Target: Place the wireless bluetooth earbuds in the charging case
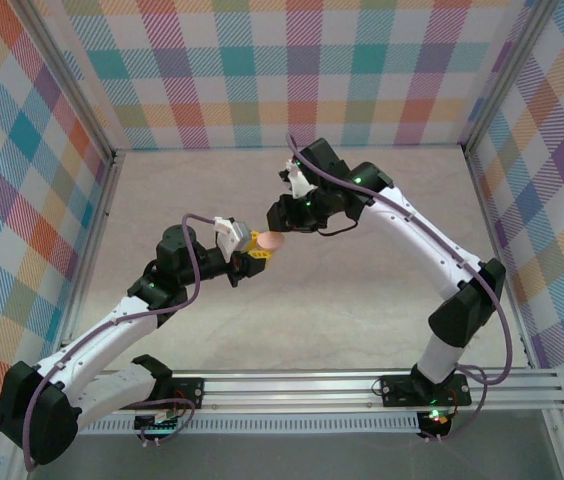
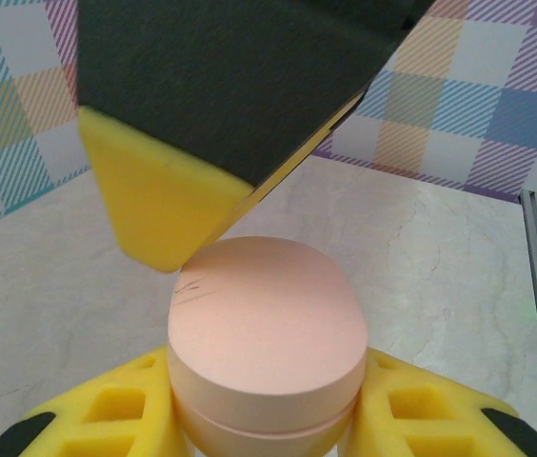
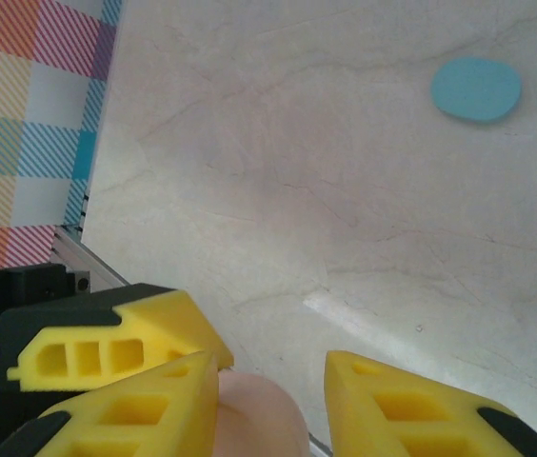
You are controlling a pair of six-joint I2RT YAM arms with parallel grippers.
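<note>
Right up close, the yellow fingers of the left hand (image 2: 264, 424), squeezed shut on the pink case (image 2: 264, 324) from both sides. Under it all, the big pale surface (image 3: 297, 190). Over the middle of the surface, the left arm (image 1: 112, 320) stretched in from the near left corner and the right arm (image 1: 432, 250) bent in from the near right corner, tip to tip. Then the right hand (image 3: 268, 381), partly open and holding nothing tight: pink case between its fingers, touching one finger (image 2: 154, 205) at the rim, with a small gap to the other. Lid shut, flat round top turned up. Probably next: catching the edge of the lid, with the right hand nearest for that job. Then the blue case (image 3: 475, 89), flat on the surface, well apart from both hands. As for the earbuds: cannot tell where.
</note>
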